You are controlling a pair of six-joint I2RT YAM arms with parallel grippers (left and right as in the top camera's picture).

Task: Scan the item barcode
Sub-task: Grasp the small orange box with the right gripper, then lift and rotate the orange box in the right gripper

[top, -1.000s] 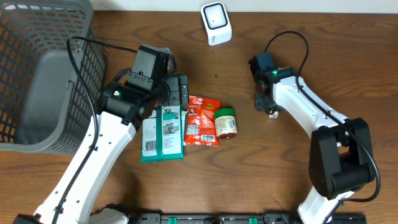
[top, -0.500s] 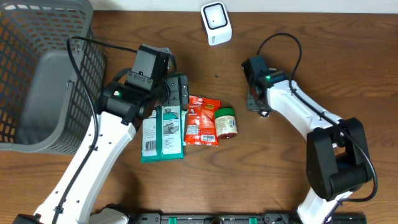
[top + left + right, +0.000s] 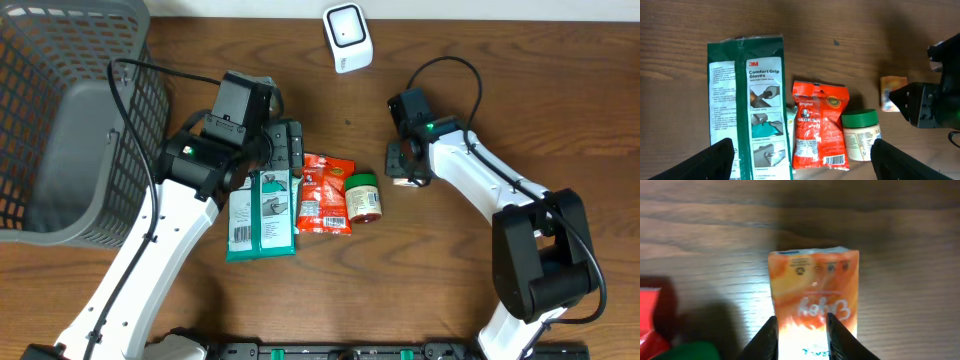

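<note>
Orange packet point(image 3: 813, 287) lies with its edges apart from the jar point(image 3: 860, 136)

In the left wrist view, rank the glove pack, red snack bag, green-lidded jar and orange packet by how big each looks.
1. glove pack
2. red snack bag
3. green-lidded jar
4. orange packet, partly covered, so only its visible part is ranked

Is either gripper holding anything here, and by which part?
Left gripper holds nothing. Right gripper straddles the near end of the orange packet; whether it grips cannot be told.
</note>
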